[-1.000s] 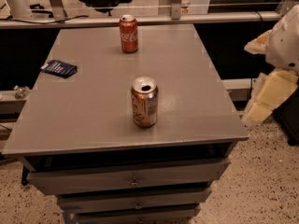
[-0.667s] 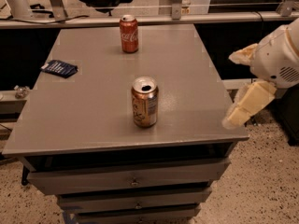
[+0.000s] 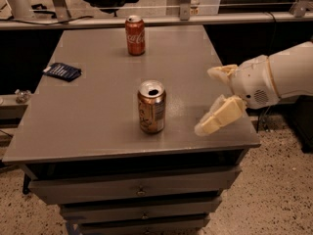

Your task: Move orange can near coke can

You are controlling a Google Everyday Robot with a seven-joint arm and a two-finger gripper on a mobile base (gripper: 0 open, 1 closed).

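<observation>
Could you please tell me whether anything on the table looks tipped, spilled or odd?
Nothing stands out. The copper-orange metal can and the red Coca-Cola can both stand upright, with no spill; a dark blue packet lies flat at left. The hand hovers open beside the orange can.

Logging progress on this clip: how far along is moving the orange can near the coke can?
Done: nothing; the copper-orange metal drink can stands mid-table, far from the red Coca-Cola can at the far edge of the grey table. In hand: the gripper, open and empty, hovers right of the orange can. Left: grasp, carry, set down beside the red can.
</observation>
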